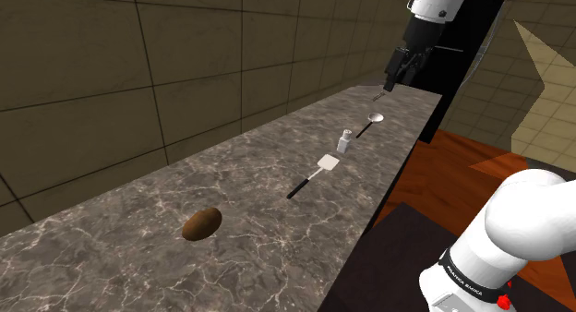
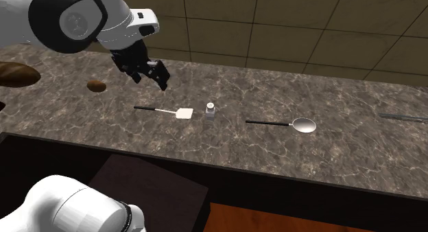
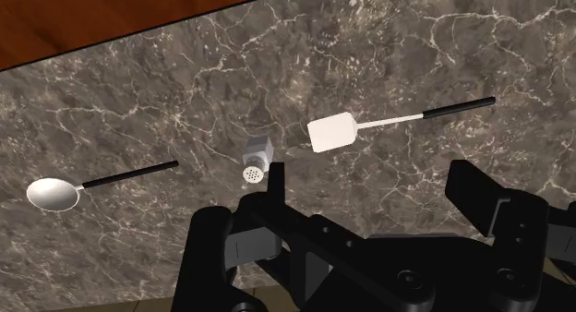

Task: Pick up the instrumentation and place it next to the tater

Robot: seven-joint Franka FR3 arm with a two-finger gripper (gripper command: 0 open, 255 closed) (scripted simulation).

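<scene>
Shoulder view, gripper [image 1: 391, 79]: it hangs high above the desk [image 1: 120, 218], well clear of everything lying on it.
Shoulder view, spatula [image 1: 327, 162]: I take this to be the tool the task means. It lies flat, mid-desk, short of the gripper and nearer the stand's end.
Shoulder view, long axis: it runs along the desk's length, with the dark handle toward the potato [image 1: 201, 223] and the white blade toward the shaker [image 1: 344, 141].
Shoulder view, row: potato, spatula, shaker and spoon [image 1: 374, 118] are strung out down the desk, each apart from the next.

Second exterior view, gripper [image 2: 152, 78]: the fingers are spread and nothing is between them. It hovers nearer the shaker than the handle end of the spatula [image 2: 184, 114].
Second exterior view, target spot: the potato [image 2: 96, 86] sits beyond the handle tip, near the desk's back edge and apart from the spatula.

Wrist view, gripper [image 3: 374, 181]: it is wide open, and the two black fingers [image 3: 275, 176] stand well apart.
Wrist view, spatula [image 3: 346, 130]: the blade lies just ahead of the gap, and the handle trails off past one finger.
Wrist view, shaker [image 3: 256, 158]: it stands right by the other finger, so it is one to steer clear of.
Wrist view, key relation: the spatula's length runs nearly in line with the finger-to-finger line. By my reckoning the wrist needs a turn before the descent, so the fingers can close across the handle.
</scene>
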